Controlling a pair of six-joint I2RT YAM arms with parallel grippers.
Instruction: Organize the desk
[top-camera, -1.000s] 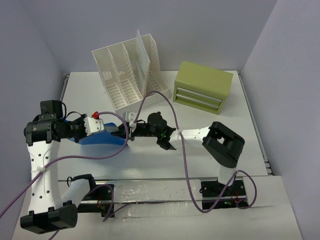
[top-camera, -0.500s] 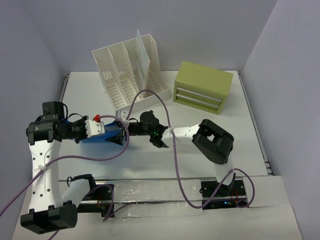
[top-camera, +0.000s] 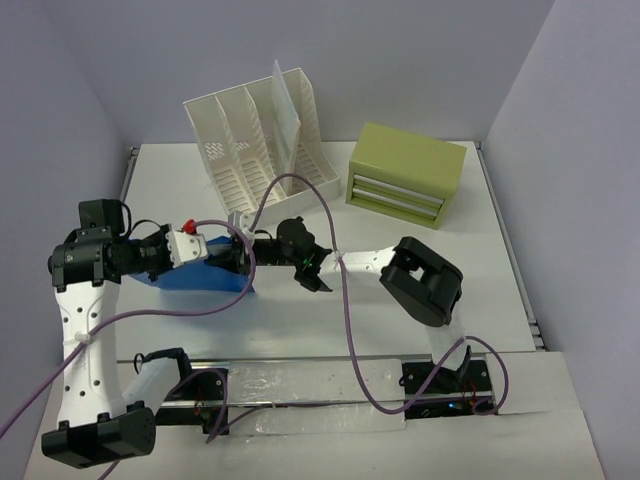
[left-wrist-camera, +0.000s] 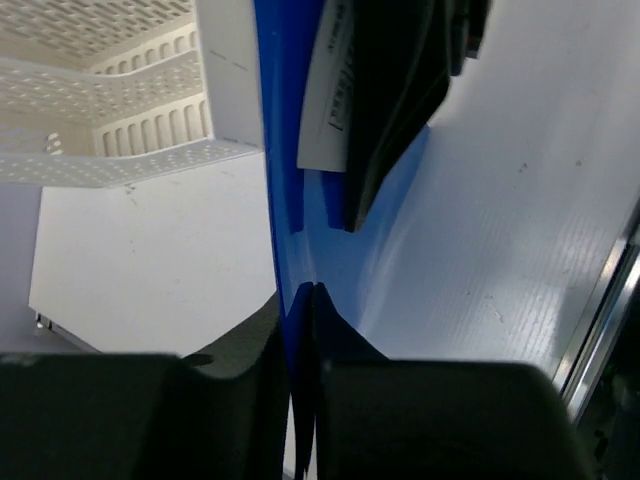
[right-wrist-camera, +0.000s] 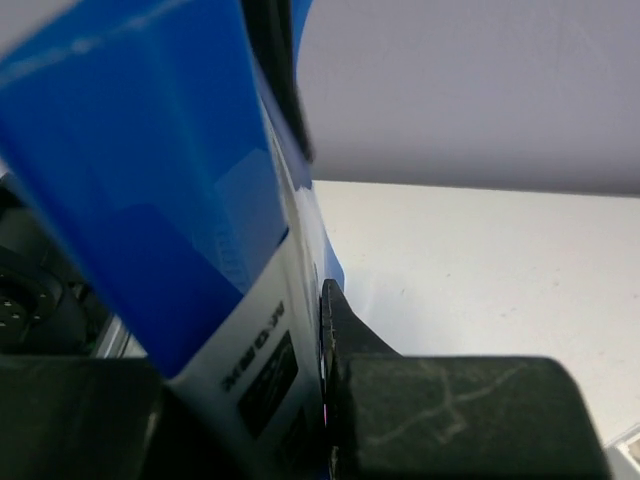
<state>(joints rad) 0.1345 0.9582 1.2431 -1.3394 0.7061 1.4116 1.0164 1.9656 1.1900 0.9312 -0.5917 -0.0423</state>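
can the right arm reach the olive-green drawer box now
Probably not yet: the right gripper is clamped on the flat blue folder, shared with the left gripper. The white desk toward that drawer box looks free.

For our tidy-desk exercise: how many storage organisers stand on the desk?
2: the white file rack at the far middle; the green drawer box to its right. Nothing seems hidden.

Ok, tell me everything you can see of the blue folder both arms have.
The blue folder is a thin, glossy, plastic-looking sheet. It stands roughly on edge, tilted, over the left-middle of the desk, in front of the white file rack and apart from it. The left and right pincers clamp it close together. Whether its lower edge touches the desk is unclear.
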